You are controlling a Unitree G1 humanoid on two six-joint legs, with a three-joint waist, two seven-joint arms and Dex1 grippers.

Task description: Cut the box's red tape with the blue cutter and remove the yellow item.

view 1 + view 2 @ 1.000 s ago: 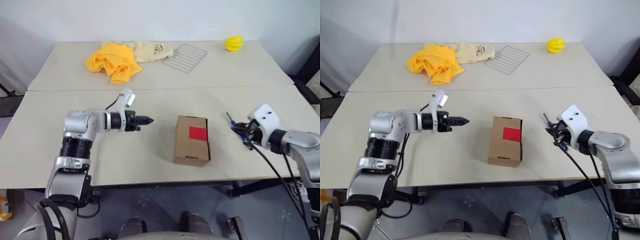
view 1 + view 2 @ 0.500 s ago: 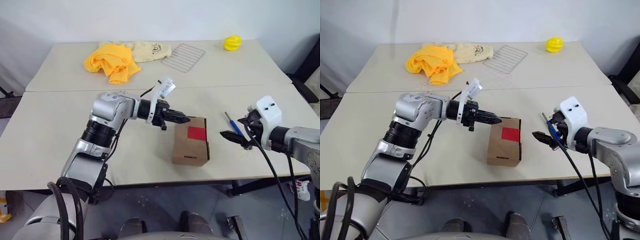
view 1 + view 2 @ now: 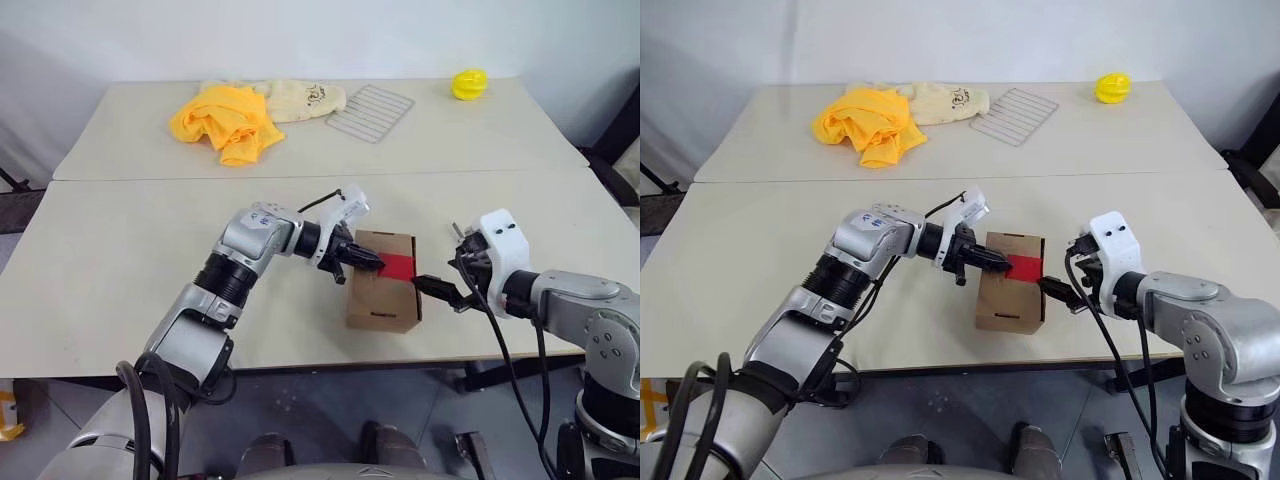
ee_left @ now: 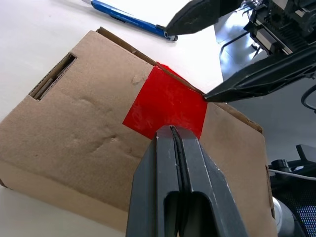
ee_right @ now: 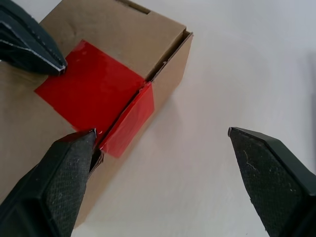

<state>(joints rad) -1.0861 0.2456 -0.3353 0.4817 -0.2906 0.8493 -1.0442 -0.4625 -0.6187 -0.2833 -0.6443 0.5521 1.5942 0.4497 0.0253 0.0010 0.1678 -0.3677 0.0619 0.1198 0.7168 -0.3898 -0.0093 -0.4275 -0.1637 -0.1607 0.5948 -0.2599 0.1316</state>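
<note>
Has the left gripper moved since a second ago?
Yes. The left gripper, jaws shut, has swung toward the robot's right, from well left of the box to over its lid, tips at the red tape.

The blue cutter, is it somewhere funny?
No. The blue cutter lies loose on the table to the right of the box, held by no gripper, while both grippers crowd the red tape, which looks cut.

Closed brown cardboard box (image 3: pixel 381 282) lying flat on the tabletop (image 3: pixel 120 250), red tape (image 4: pixel 165 104) folded over its lid edge; blue cutter (image 4: pixel 129 19) lying on the tabletop just beside it.
</note>
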